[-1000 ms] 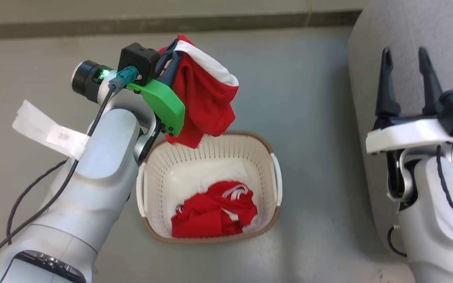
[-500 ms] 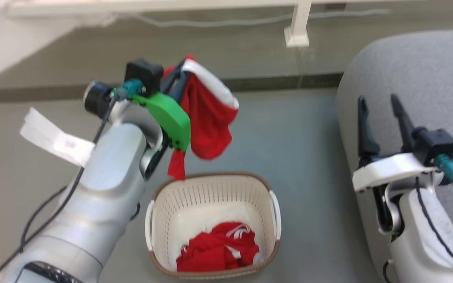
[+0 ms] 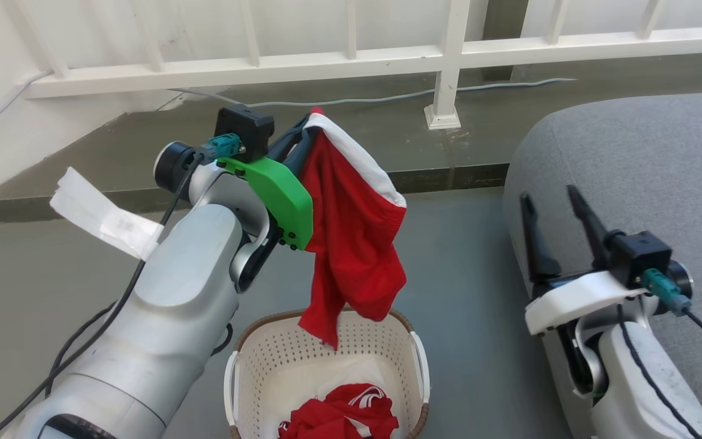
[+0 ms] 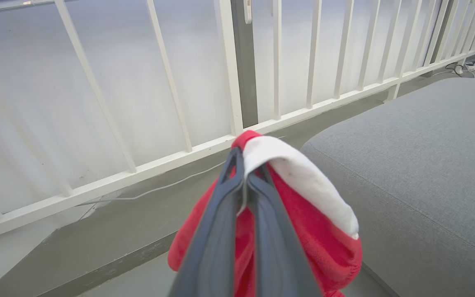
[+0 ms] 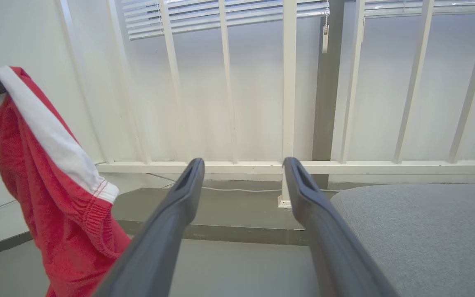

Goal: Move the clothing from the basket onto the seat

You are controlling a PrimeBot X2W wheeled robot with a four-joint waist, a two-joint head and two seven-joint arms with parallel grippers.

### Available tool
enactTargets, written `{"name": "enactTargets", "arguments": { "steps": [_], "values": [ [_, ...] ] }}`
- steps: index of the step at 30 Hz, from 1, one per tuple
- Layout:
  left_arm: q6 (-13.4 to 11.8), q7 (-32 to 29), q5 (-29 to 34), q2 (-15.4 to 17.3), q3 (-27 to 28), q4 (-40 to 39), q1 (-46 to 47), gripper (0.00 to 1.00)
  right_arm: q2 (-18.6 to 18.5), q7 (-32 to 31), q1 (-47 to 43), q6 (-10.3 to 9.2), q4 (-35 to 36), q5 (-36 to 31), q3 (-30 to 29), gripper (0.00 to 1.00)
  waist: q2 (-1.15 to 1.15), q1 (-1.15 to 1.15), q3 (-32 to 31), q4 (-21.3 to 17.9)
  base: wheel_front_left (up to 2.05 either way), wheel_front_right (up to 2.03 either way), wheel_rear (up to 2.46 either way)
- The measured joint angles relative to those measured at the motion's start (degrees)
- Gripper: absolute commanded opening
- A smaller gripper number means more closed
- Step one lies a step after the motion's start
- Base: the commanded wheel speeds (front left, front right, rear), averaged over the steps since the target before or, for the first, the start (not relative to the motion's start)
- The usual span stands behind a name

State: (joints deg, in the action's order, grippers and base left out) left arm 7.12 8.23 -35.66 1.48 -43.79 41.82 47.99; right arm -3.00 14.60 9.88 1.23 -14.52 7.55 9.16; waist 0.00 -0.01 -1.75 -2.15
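My left gripper (image 3: 303, 125) is shut on a red garment with a white band (image 3: 354, 244), which hangs from its fingertips above the basket (image 3: 415, 366). The left wrist view shows the same garment (image 4: 303, 214) draped over the closed fingers (image 4: 221, 231). A second red garment with white stripes (image 3: 342, 417) lies crumpled in the basket's bottom. My right gripper (image 3: 549, 204) stands open and empty at the left edge of the grey seat (image 3: 631, 158). From the right wrist, the hanging garment (image 5: 52, 181) appears at the left and the seat (image 5: 419, 231) at the lower right.
A white railing (image 3: 351, 58) with upright bars runs along the back, above a raised dark step (image 3: 144, 140) with a pale cable on it. A post foot (image 3: 442, 116) stands near the seat's far corner. Grey floor (image 3: 467, 274) lies between basket and seat.
My left gripper has lifted the red garment higher, so it now hangs free above the basket. The head camera has tilted up, bringing the railing into view and sliding the basket down.
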Motion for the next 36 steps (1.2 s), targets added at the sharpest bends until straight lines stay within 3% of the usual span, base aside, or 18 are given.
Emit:
{"name": "enactTargets", "arguments": {
  "steps": [9, 13, 36],
  "values": [
    [-0.4, -1.1, -2.6, 0.0, -1.3, -2.4, -0.8, 0.00, -0.1, 0.0, 0.0, 3.54, -2.0, 0.0, 7.9, 1.00, 0.00, 0.00, -0.1, 0.3, 0.00, 0.00, 0.00],
    [-0.9, -1.2, -2.9, 0.0, -2.2, -3.5, -0.8, 0.00, -0.1, 0.0, 0.3, 4.26, -2.9, 0.0, 10.7, 1.00, 0.00, 0.00, 0.1, 0.6, 0.00, 0.00, 0.00],
    [-3.3, -2.4, -6.0, 0.0, -7.1, -9.7, -0.6, 0.00, -0.4, 0.0, 11.1, 5.52, -18.3, 1.2, 21.9, 1.00, 0.00, 0.00, 1.9, 5.3, 0.00, 0.00, 0.00]
  ]
}}
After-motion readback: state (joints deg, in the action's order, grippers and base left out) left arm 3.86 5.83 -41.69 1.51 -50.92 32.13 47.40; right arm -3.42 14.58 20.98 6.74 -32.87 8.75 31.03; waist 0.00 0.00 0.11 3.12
